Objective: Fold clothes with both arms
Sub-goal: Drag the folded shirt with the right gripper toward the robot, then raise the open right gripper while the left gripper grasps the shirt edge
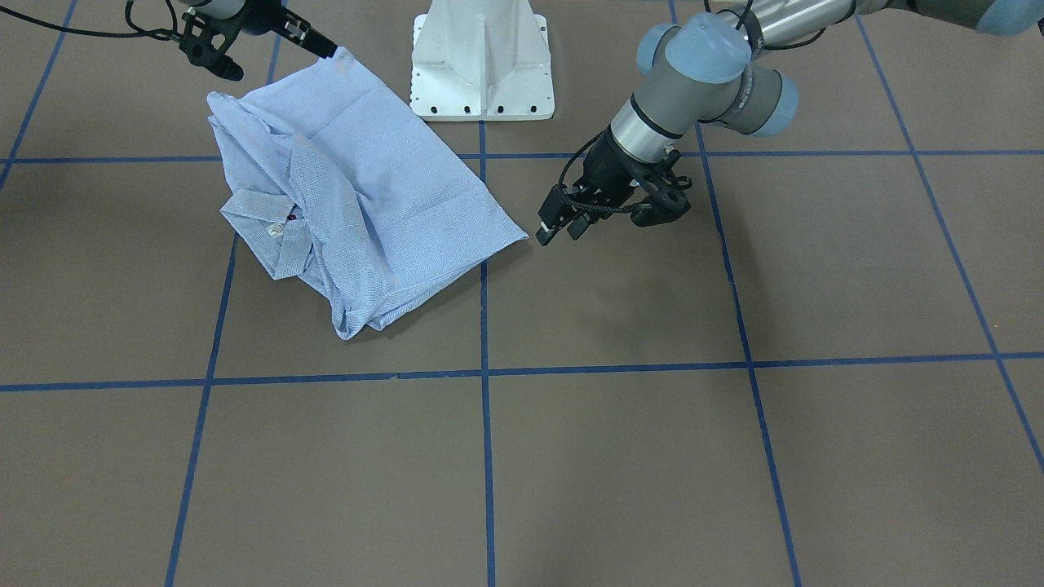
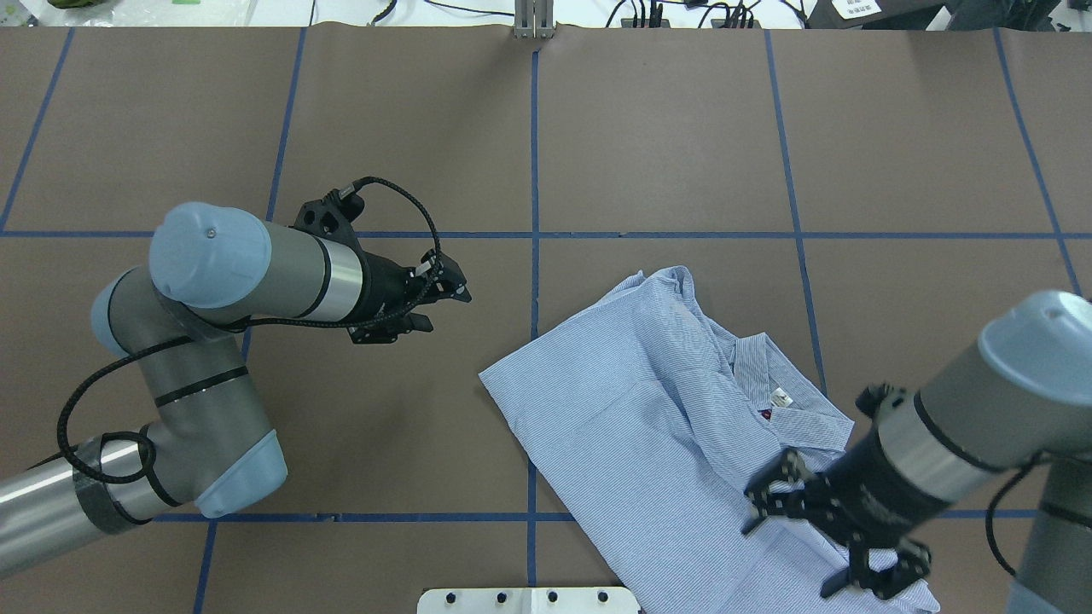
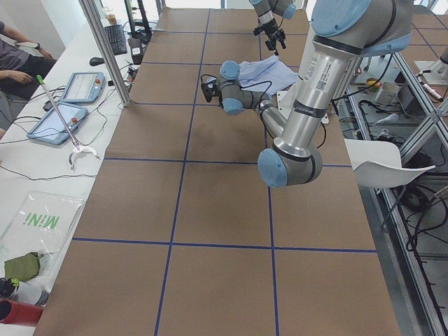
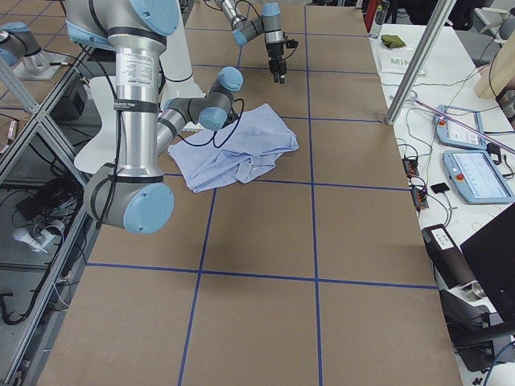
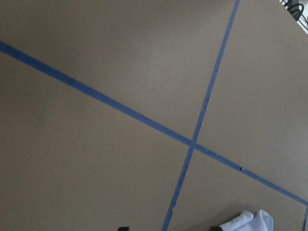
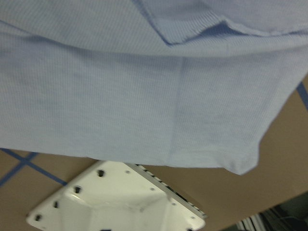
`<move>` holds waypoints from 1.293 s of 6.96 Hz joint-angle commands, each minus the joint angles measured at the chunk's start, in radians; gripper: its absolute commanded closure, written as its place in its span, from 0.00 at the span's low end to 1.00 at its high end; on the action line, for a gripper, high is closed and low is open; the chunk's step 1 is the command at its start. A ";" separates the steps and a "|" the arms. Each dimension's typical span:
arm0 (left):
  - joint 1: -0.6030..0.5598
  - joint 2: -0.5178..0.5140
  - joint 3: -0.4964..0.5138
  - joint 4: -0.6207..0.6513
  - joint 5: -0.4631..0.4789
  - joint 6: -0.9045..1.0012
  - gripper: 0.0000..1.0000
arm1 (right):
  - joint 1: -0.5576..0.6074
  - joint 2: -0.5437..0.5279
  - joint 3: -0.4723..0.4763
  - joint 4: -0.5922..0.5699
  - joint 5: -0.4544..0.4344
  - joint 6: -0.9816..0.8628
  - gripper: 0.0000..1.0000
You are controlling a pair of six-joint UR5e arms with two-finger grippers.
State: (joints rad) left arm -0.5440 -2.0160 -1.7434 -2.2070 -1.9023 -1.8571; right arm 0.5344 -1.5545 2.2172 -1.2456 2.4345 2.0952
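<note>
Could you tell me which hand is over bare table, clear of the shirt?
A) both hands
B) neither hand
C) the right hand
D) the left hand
D: the left hand hangs over bare brown table beside the shirt, while the right hand is over the shirt's edge.

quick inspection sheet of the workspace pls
surface: brown table with blue tape grid
job's things: light blue shirt, partly folded, collar showing, on the robot's right half
clutter: nothing seen
grippers: left gripper open, empty, just off the shirt's corner; right gripper open over the shirt's near edge
cables: black cable loops at the left wrist
surroundings: white pedestal; tablets on a side bench
</note>
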 commanded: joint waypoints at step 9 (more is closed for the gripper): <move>0.125 -0.079 0.150 -0.014 0.037 -0.011 0.36 | 0.331 0.198 -0.218 -0.006 -0.121 -0.221 0.00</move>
State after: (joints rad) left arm -0.4195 -2.0894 -1.6032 -2.2206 -1.8659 -1.8694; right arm 0.8658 -1.3551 1.9992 -1.2511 2.3142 1.8757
